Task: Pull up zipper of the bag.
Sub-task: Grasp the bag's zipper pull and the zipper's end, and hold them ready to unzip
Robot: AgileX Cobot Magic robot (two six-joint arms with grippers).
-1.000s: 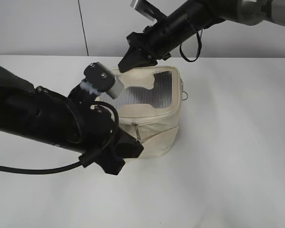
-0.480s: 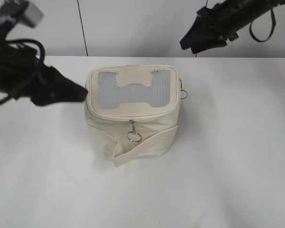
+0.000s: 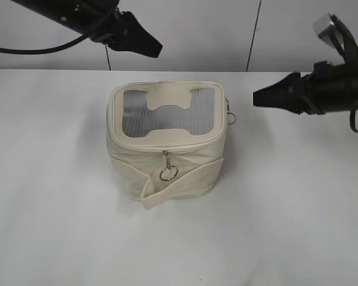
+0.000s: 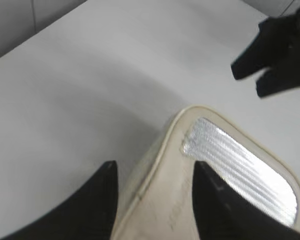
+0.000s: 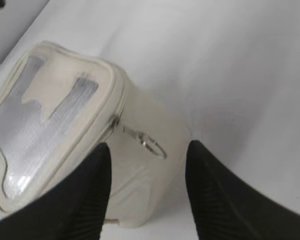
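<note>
Both arms have swung away from where they hung half a second ago. The left gripper [image 3: 144, 43], which then pointed in from the left edge at lid height, is now up at the back left, above and behind the bag [image 3: 167, 149]. The right gripper [image 3: 268, 97], then high at the upper right, has dropped to the right side, level with the lid and pointing at it, well apart from the bag. A second ago both arms crowded the bag, the left one covering its front; now neither touches it.

The bag itself has not shifted: it stands upright in the middle of the white counter [image 3: 286, 226], window [image 3: 167, 113] facing up, band [image 3: 179, 185] across the front. The zipper [image 3: 167, 147] runs closed along the front rim, one ring pull [image 3: 168, 173] hanging at the front centre and another [image 3: 231, 117] at the right side, as half a second ago.

In the left wrist view the fingers [image 4: 97, 200] stand apart, with a corner of the lid showing between them. In the right wrist view the fingers [image 5: 85, 195] are likewise spread and empty, the bag's side and its ring pull seen in the gap below.
</note>
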